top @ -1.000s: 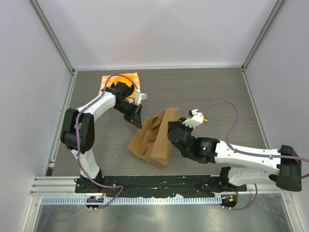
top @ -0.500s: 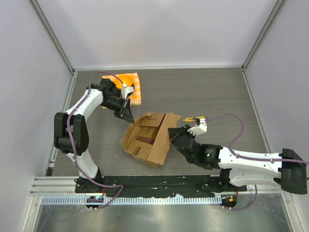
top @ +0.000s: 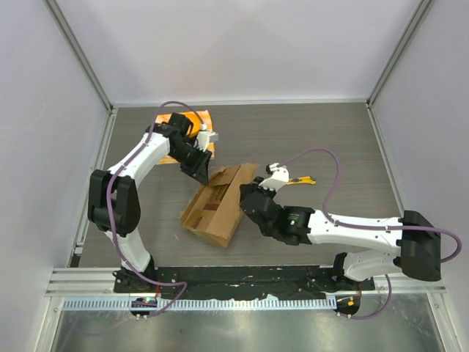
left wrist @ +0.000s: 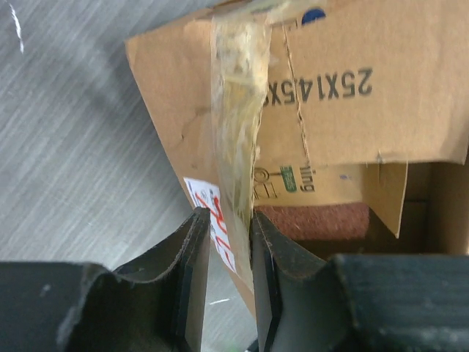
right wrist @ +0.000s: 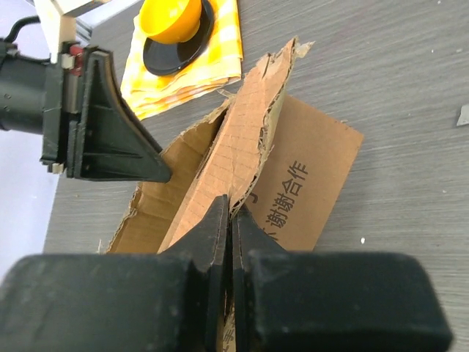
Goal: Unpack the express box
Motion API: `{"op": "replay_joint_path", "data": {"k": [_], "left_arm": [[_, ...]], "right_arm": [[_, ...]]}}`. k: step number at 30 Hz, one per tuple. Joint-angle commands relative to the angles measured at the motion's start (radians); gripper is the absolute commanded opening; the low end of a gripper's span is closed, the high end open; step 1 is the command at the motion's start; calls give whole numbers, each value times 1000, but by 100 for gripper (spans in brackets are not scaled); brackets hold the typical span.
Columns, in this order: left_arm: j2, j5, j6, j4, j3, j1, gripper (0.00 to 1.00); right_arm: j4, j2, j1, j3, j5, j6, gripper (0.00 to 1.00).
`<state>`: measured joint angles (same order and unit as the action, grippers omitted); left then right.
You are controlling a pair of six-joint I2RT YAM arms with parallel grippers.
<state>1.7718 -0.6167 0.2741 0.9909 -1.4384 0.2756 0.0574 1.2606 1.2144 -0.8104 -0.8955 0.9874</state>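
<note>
Between the two grippers: one brown rectangular cardboard express box (top: 209, 220); it lies on the table with its flaps parted
Right gripper (right wrist: 229, 209), at the box's near-right flap: jaws pressed together on the torn flap edge; I have that flap standing up
Left gripper (left wrist: 229, 216), at the box's far-left corner: jaws a narrow gap apart over the clear tape strip (left wrist: 234, 110) and the white sticker with red marks (left wrist: 205, 198); nothing plainly pinched
Step, as I judge it: spreading the flaps; contents not yet out
Next move, my guess: right holds the flap back; left needs wider jaws to reach the dark reddish-brown smaller box (left wrist: 315, 218) inside
Count: one express box; one inner box; two grippers; one yellow-handled utility knife (top: 299, 180) right of the box; one orange checked cloth (right wrist: 216, 44) and one yellow bowl (right wrist: 170, 16) beyond it
</note>
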Motion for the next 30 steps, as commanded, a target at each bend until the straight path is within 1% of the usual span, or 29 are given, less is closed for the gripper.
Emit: {"op": "replay_joint_path", "data": {"k": [1, 8, 14, 18, 30], "left_arm": [[46, 166, 19, -116, -40, 11, 32], [95, 184, -7, -170, -71, 34, 33], [120, 187, -42, -202, -128, 59, 34], [132, 187, -49, -213, -145, 85, 39], [193, 181, -32, -235, -171, 149, 39]], "right_arm": [[174, 63, 13, -50, 64, -165, 1], [160, 146, 11, -128, 124, -223, 1], [142, 198, 13, -144, 167, -245, 1], [139, 224, 11, -164, 181, -259, 1], [78, 247, 4, -162, 266, -285, 1]]}}
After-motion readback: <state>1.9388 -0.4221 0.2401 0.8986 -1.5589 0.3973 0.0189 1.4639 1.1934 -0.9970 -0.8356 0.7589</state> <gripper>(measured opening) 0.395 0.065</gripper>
